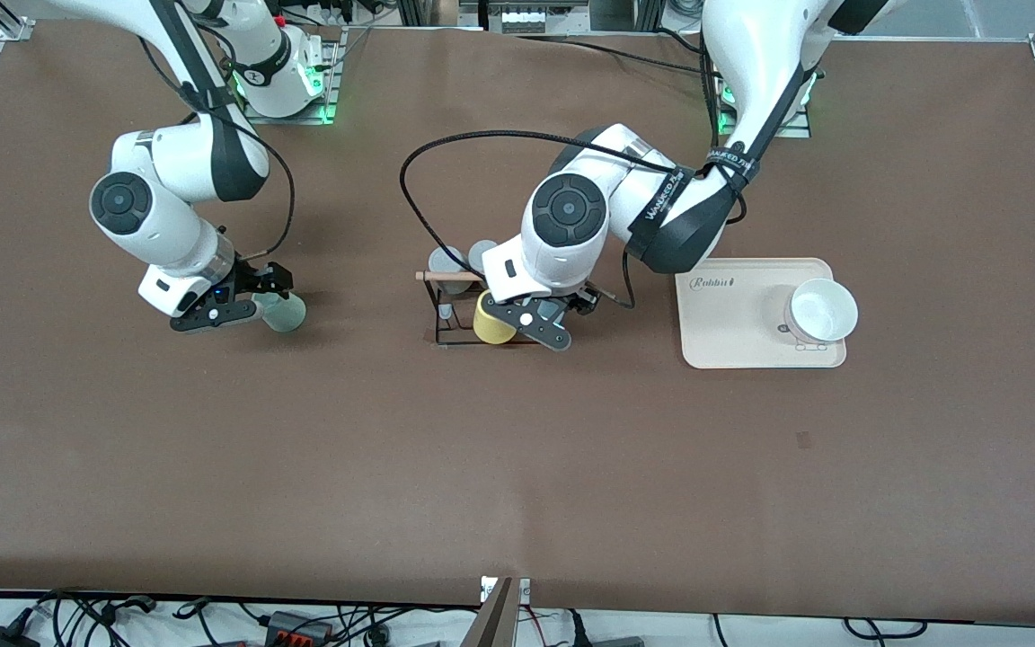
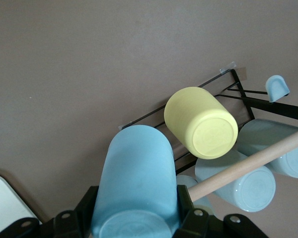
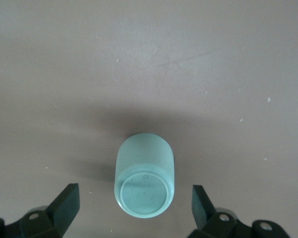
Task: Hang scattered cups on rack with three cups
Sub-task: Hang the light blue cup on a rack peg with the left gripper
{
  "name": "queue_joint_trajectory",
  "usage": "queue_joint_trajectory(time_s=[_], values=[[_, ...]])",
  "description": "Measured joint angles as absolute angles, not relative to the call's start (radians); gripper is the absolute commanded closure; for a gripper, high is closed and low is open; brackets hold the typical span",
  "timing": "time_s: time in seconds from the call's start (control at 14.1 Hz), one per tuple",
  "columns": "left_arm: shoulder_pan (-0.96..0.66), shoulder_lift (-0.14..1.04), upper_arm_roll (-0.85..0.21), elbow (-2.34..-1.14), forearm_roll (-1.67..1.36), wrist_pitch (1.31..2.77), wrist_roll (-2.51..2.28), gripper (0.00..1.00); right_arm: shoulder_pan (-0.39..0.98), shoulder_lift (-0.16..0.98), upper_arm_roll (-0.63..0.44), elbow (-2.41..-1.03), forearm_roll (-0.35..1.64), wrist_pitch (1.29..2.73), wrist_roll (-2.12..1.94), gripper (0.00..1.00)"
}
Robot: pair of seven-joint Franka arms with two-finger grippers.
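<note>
yellow cup (image 1: pixel 492 321) on rack (image 1: pixel 459 305), table centre. left gripper (image 1: pixel 543 325) clamps blue cup (image 2: pixel 136 186) over rack; could knock yellow cup off. right gripper (image 1: pixel 246 304), fingers spread, straddles mint cup (image 1: pixel 284 312), rack's 9 o'clock.

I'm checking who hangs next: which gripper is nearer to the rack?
Left. The left gripper, shut on the light blue cup, is right at the rack; the right gripper straddles the mint-green cup toward the right arm's end.

blue cup (image 2: pixel 136 183) in jaws, rack (image 2: pixel 188 106) near
</note>
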State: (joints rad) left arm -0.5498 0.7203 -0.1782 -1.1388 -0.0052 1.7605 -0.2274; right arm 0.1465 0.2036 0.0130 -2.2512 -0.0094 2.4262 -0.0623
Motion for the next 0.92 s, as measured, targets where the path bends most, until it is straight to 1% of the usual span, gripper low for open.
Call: queue_joint_trajectory(time_s=[0.42,0.57,0.92], values=[[-0.566,0.736,-0.178,-1.139,0.000,1.761,-0.227,0.68,0.136,0.228,0.007,-2.265,-0.009,2.437,-0.062,0.00],[-0.568,0.741,-0.178,-1.138,0.001,1.763,-0.227,0.66,0.129,0.234,0.005,-2.266,-0.008,2.437,-0.058,0.00],[-0.573,0.774,-0.176,-1.134,0.001,1.781,-0.227,0.64,0.144,0.242,0.010,-2.266,-0.007,2.439,0.092,0.00]])
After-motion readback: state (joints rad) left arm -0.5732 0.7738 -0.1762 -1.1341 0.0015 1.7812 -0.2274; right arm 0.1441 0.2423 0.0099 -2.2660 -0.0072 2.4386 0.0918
